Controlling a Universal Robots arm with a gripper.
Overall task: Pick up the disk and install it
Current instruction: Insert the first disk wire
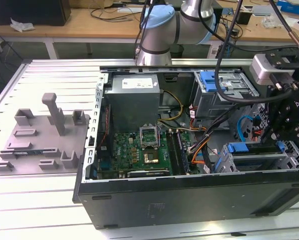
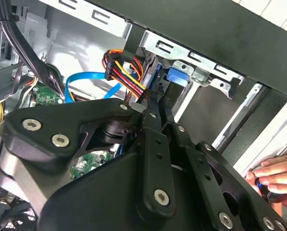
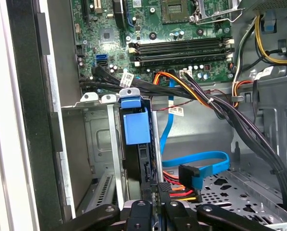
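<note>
A robotics lab or workshop — a slotted aluminium bench (image 1: 34, 200) carries an opened desktop computer tower (image 1: 189, 205) and a grey fixture plate (image 1: 34, 150), a robot arm (image 1: 159, 30) rises behind it, and a wooden bench (image 1: 89, 27) beyond is strewn with cables (image 1: 106, 12).

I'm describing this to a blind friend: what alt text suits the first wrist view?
The black end effector sits by the near end of the disk, which stands on edge with its blue carrier in a metal drive cage inside an open computer case. Beyond lie a green motherboard and a looping blue cable.
</note>
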